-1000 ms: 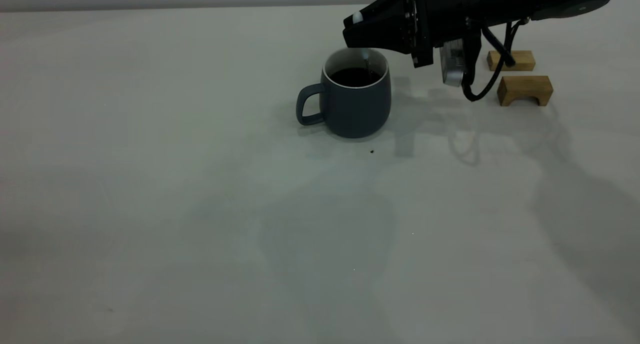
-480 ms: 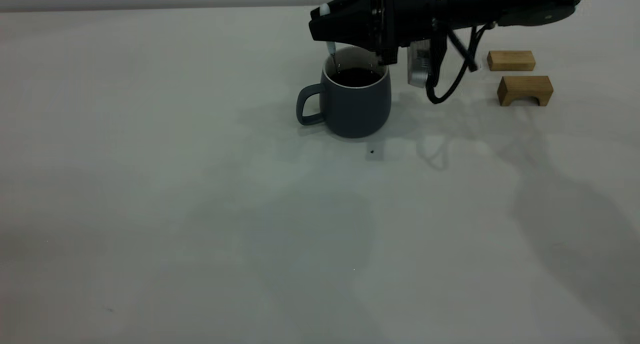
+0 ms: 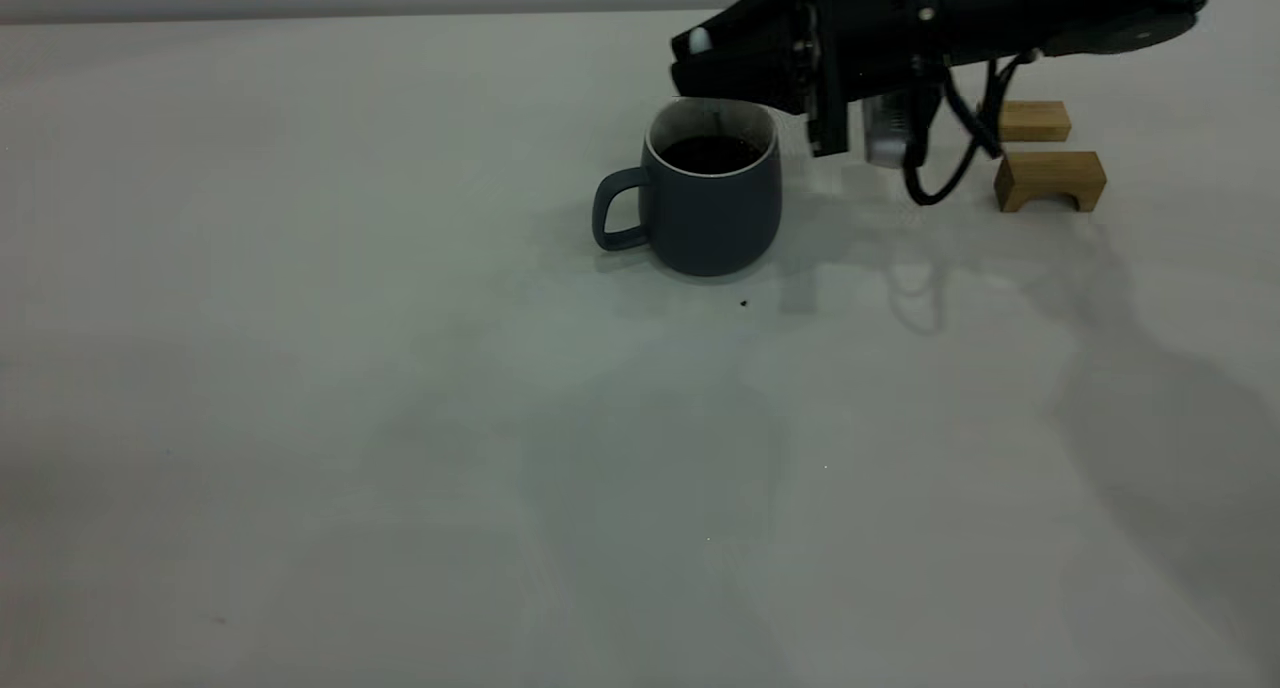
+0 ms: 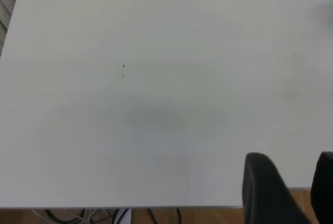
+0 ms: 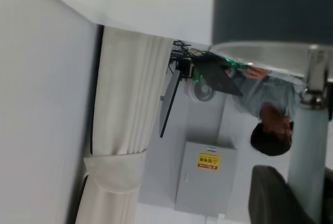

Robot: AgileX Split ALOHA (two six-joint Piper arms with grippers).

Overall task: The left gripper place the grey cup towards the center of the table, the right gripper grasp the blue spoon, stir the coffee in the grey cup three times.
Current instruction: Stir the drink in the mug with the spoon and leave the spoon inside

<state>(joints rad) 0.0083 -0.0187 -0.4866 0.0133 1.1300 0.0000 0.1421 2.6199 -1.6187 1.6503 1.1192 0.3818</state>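
Cup [image 3: 712,208]: standing upright toward the far middle of the table [image 3: 400,418], handle to the left, clear of both arms. I am reading the placing step as done.
Coffee [image 3: 712,152]: dark, sitting low inside the white rim.
Right gripper [image 3: 700,58]: I am reaching in from the far right, hanging just above the cup's far rim, clamping the spoon [image 3: 716,121] by its pale handle; the thin neck is dipping down into the coffee.
Left gripper [image 4: 285,182]: parked away from the cup, over bare table; two dark fingers with a gap between them, holding nothing.
Blocks [image 3: 1050,178]: two wooden ones at the far right, untouched.
Progress: grasp done, stirring under way by my judgement; I cannot count the turns from here.
Left to do: finish whatever remains of the three stirs.
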